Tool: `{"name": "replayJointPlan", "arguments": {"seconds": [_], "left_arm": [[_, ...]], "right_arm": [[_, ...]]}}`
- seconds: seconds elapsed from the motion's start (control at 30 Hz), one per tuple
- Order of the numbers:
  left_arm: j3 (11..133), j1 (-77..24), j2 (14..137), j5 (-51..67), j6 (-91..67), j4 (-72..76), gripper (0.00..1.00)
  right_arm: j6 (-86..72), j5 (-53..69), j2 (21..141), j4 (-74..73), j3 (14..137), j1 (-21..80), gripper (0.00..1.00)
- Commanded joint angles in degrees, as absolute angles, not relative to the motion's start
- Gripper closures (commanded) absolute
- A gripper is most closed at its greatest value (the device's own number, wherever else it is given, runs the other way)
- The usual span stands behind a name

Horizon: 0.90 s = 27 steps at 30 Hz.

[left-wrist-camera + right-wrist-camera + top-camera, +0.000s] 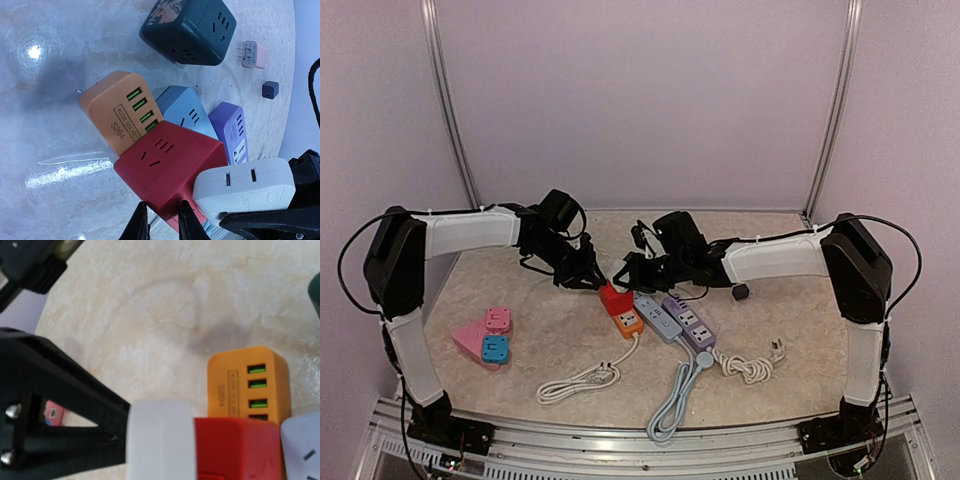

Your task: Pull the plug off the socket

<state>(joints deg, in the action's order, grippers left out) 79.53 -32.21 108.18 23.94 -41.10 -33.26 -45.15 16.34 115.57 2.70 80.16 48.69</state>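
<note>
The right hand (pixel 634 270) was seen closed on the white plug (pixel 245 187), which was seated in the side of the red socket cube (pixel 170 167). The cube, set on the orange strip (pixel 120 112), was pinched by the nearly shut left hand (pixel 164 222). The plug was judged to point away from the cube toward the right arm.

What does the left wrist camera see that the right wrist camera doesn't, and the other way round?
Only the left wrist view shows the purple power strip and a small dark blue cube. Both views show a pink adapter, in the right one far off near its left edge. Both show the orange USB socket, the red cube socket and the white plug against it.
</note>
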Motion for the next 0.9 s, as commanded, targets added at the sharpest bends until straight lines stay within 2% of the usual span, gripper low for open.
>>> {"name": "replayJointPlan", "arguments": {"seconds": [0.0, 0.87], "left_arm": [[75.7, -34.1, 115.5, 17.7, -39.7, -41.0, 0.82], [75.8, -34.9, 117.3, 17.3, -40.2, -41.4, 0.82]], "right_arm": [[-46.2, 19.6, 110.8, 10.9, 78.7, 48.0, 1.0], [-58.5, 29.8, 108.8, 35.4, 68.6, 44.7, 1.0]]}}
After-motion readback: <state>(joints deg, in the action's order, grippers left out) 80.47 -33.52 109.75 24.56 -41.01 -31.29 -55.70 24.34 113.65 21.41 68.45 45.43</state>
